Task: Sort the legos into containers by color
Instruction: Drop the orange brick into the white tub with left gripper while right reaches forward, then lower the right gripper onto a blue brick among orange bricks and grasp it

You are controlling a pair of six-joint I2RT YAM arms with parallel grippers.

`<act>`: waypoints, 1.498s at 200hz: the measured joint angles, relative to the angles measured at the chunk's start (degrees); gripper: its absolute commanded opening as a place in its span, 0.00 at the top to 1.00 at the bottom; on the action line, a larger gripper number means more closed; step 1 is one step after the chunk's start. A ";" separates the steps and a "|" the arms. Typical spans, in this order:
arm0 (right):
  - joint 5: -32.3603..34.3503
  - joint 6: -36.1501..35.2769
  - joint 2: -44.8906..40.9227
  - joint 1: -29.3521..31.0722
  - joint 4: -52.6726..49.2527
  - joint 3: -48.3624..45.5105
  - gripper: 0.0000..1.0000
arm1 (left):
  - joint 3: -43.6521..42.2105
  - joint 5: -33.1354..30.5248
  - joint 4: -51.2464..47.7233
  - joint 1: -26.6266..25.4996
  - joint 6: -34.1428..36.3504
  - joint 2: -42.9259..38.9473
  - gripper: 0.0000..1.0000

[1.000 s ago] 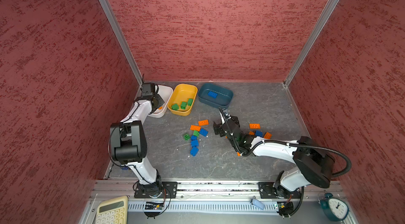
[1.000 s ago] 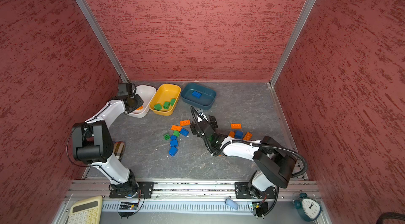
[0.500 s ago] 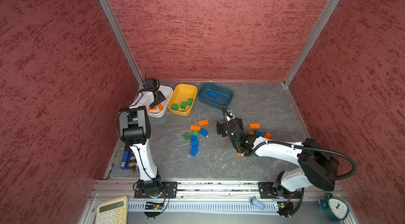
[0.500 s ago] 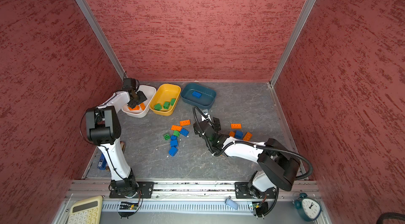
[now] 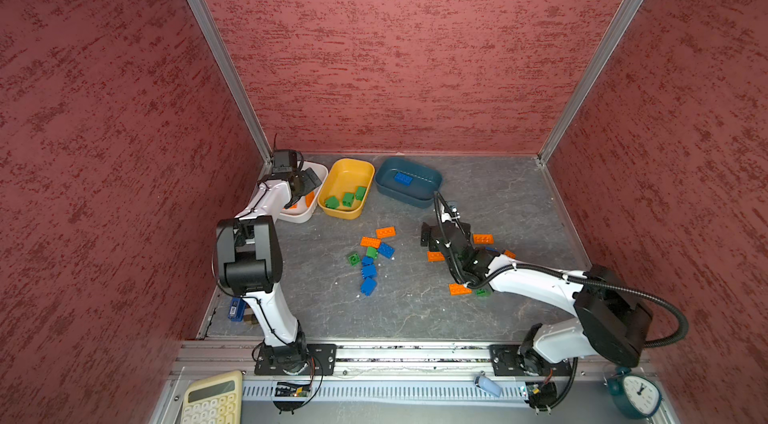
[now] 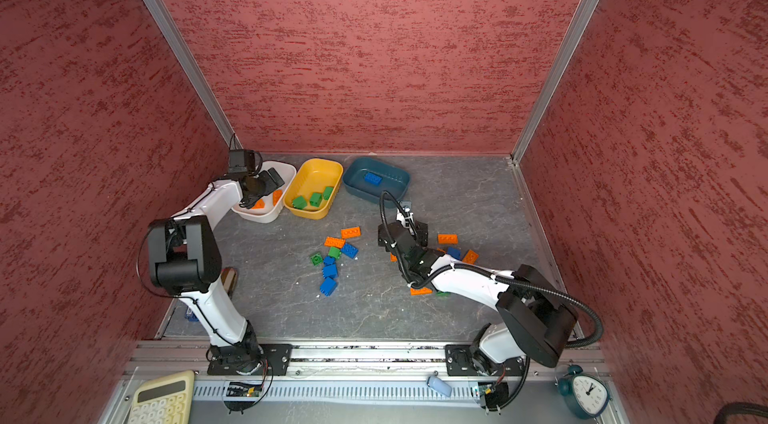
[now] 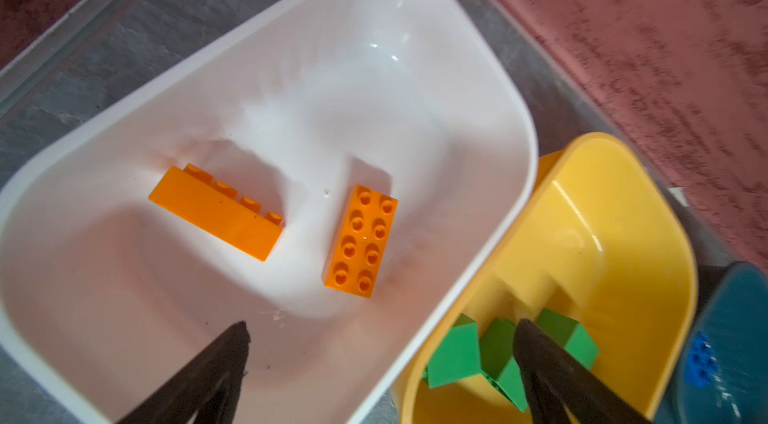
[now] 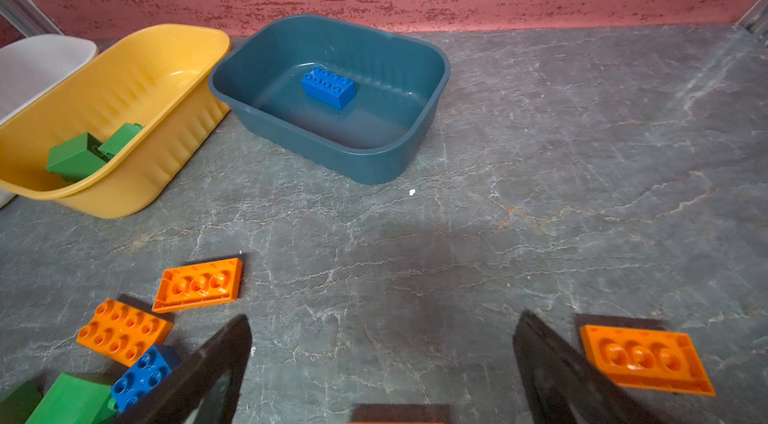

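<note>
In both top views the sorting is begun but far from finished. Three tubs stand in a row at the back of the tabletop (image 5: pixel 511 202). The white tub (image 5: pixel 297 217) has orange in it, the yellow tub (image 5: pixel 338 177) holds three green bricks (image 5: pixel 348 198), and the teal tub (image 5: pixel 422 193) holds one blue brick (image 5: pixel 403 178). Many loose bricks are left to move. A mixed cluster (image 5: pixel 370 260) of orange, green and blue lies in the middle, and more, mostly orange, lie around the right arm (image 5: pixel 532 280). The left hand (image 5: pixel 305 185) hangs over the white tub. The right hand (image 5: pixel 444 233) is low over the tabletop among the loose ones.

In the left wrist view, the left hand's fingers (image 7: pixel 216 368) stand wide apart with nothing between them. Below them two orange bricks (image 7: pixel 360 241) lie apart on the white tub's floor, one studs up and the other tipped on its long side. They are small, glossy and hard-edged. The green ones in the yellow tub look chunkier.

In the right wrist view, the right hand is also spread wide and empty, above bare tabletop. A flat orange plate (image 8: pixel 646 359) lies just beside one finger, and other loose pieces lie near the other finger. Beyond, the blue brick sits studs up near the middle of the teal tub.
</note>
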 measured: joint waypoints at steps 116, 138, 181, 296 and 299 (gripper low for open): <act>-9.22 8.02 -11.87 -17.18 -9.18 -5.46 0.01 | -14.64 -4.74 3.41 -16.65 -4.79 -22.84 0.01; -13.33 7.17 -12.09 -21.38 -13.44 -5.38 0.01 | -16.39 -5.86 3.28 -16.81 -4.98 -24.44 0.01; -19.45 6.49 -10.27 -24.26 -24.52 -4.26 0.10 | -17.92 -7.32 2.95 -16.81 -5.01 -24.98 0.00; -25.66 4.63 -2.03 -32.22 -28.52 -3.06 0.51 | -18.14 -7.52 3.02 -16.81 -5.49 -24.50 0.01; -25.66 4.44 -1.95 -32.22 -28.48 -3.06 0.52 | -18.14 -7.52 3.04 -16.81 -5.53 -24.48 0.01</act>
